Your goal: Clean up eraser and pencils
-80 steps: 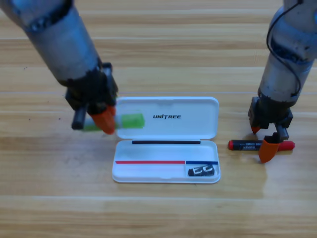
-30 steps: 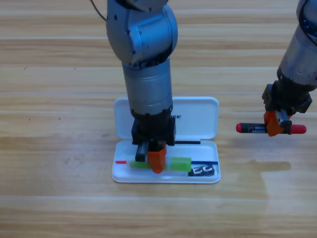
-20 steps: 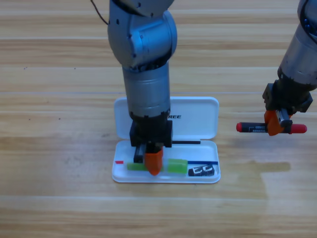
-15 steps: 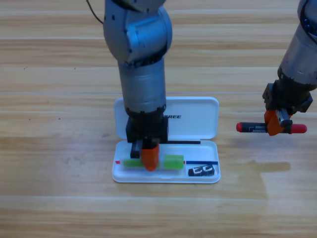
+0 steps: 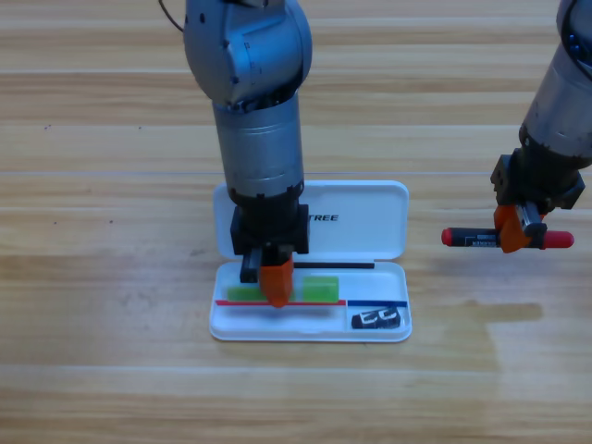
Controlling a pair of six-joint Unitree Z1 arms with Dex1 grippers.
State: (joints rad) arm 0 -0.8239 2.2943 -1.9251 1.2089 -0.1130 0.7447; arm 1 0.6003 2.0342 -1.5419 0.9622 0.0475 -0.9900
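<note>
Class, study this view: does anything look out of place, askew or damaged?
Nothing looks damaged or spilled. The eraser lies in the white case, the left gripper holds the green pencil low over its tray, and the right gripper holds the red pencil level, right of the case.

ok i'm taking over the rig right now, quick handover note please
Left gripper: low over the case, shut on the green pencil, which is held just above the tray, not yet let go.
Right gripper: right of the case, above the table, shut on the red pencil.
Eraser: in the small right compartment.
Done: eraser stowed.
Still to do: release the green pencil, bring the red pencil into the case.
</note>
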